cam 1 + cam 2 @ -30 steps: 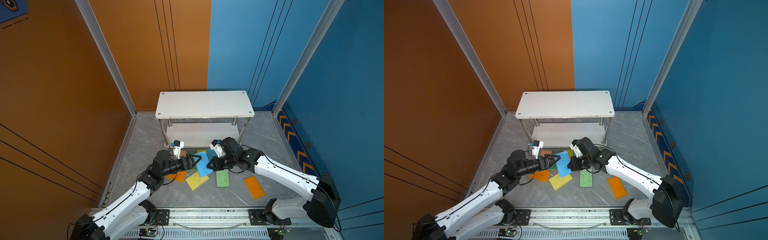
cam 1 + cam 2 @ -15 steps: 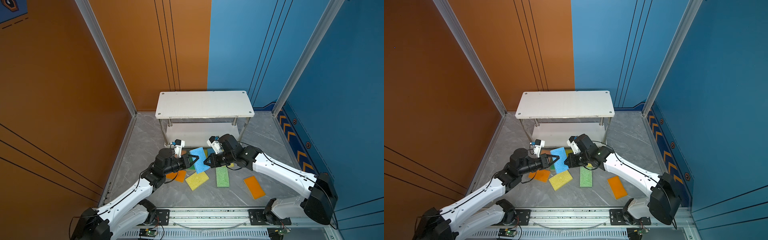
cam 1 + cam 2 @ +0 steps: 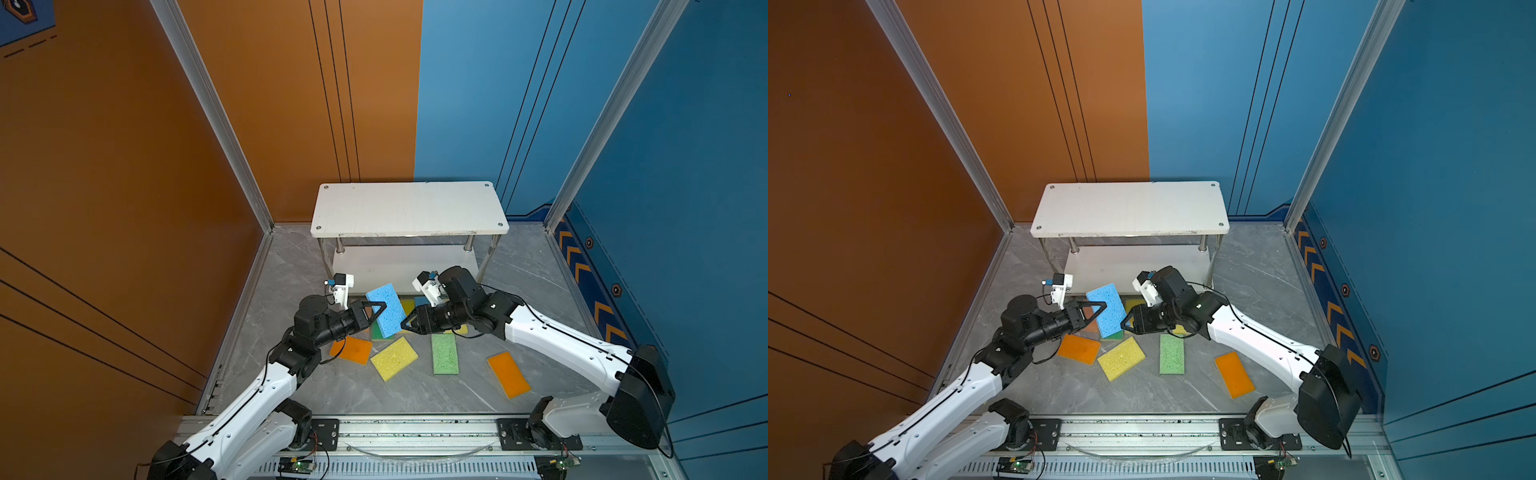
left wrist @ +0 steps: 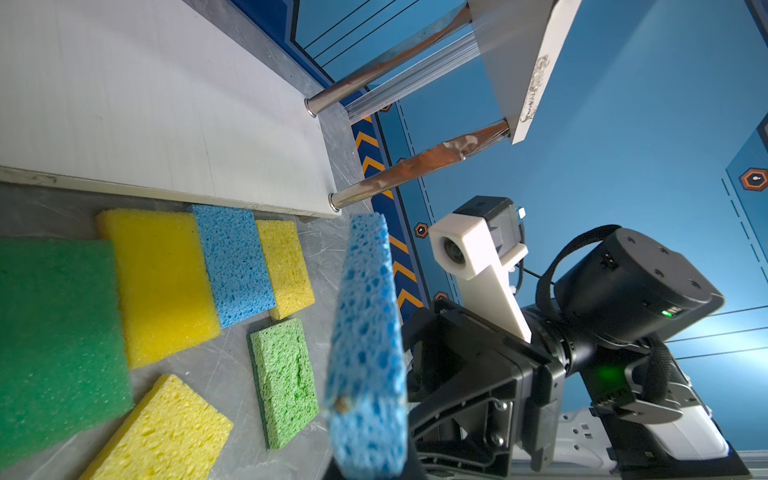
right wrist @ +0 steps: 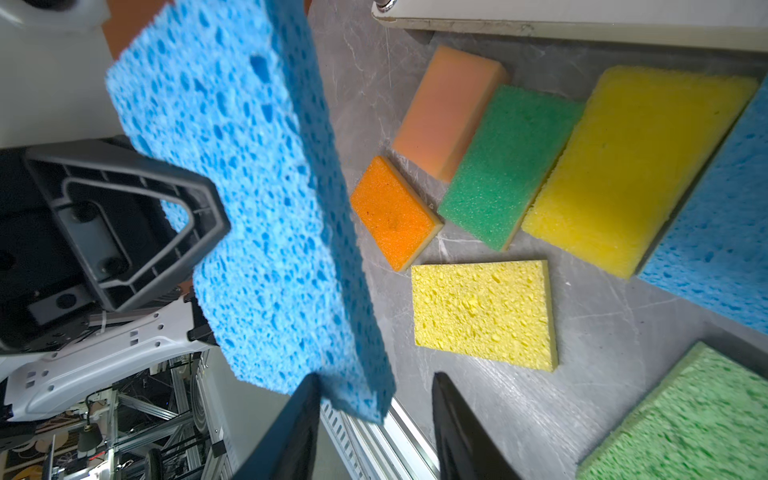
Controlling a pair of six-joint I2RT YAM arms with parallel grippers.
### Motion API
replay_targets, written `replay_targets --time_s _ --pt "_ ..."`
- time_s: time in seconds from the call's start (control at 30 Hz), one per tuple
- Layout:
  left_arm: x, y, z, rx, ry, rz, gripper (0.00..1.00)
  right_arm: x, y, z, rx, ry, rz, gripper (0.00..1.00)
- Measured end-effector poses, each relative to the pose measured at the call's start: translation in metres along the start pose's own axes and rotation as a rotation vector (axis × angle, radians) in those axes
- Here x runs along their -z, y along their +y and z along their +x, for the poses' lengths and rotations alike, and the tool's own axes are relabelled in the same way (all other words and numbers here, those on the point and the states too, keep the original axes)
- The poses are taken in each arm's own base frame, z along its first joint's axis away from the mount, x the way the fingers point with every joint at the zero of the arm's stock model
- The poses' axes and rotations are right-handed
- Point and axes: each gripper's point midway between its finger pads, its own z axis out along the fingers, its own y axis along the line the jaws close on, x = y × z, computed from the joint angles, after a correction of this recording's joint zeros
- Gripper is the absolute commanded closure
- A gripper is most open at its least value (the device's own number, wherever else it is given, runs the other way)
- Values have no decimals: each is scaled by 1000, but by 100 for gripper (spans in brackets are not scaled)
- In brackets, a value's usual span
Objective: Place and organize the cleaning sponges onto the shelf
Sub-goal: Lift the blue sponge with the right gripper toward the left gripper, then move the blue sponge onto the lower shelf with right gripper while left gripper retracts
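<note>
One porous blue rectangular sponge (image 3: 385, 308), squeezed in left pincer (image 3: 379, 312), right pincer (image 3: 404, 326) parted beside it

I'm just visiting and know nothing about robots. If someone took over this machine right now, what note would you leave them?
Left tool: shut on the blue sponge, held on edge above the floor.
Right tool: open, jaws apart around that sponge's corner, not gripping.
Shelf: no sponge on it in view.
Other sponges: on the floor before the shelf.
Done: nothing shelved.
Left: shelve them all, neatly.
</note>
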Motion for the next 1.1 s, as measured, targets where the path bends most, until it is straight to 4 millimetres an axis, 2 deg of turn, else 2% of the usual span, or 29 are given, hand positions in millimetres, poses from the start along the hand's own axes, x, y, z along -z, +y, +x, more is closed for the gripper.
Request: replay_targets --time_s 0.17,0.43,0.63,0.7,0.8,0.87,0.9,1.0,1.1 --pt "1 1 2 12 5 1 100 -2 7 -1 1 -8 -30 57" --pt "2 -1 2 19 4 9 100 -4 13 -2 0 -16 -49 70" --pt "4 1 2 25 5 2 99 -5 11 0 -5 -17 -47 88" --pt "4 1 2 27 7 0 91 -5 11 -1 -6 -20 -48 93" --pt "5 3 3 29 8 -7 78 -4 12 -1 -4 -23 -48 93" --pt "8 8 3 25 10 -28 64 -4 12 -1 -6 -25 -46 95" --pt "9 11 4 21 14 -44 61 -4 11 -2 -10 -29 -42 95" --pt "19 15 4 0 19 -128 45 -4 6 -8 -45 -51 -25 96" --pt "37 8 -4 -61 -25 -199 26 -10 -5 -21 -100 -90 -8 96"
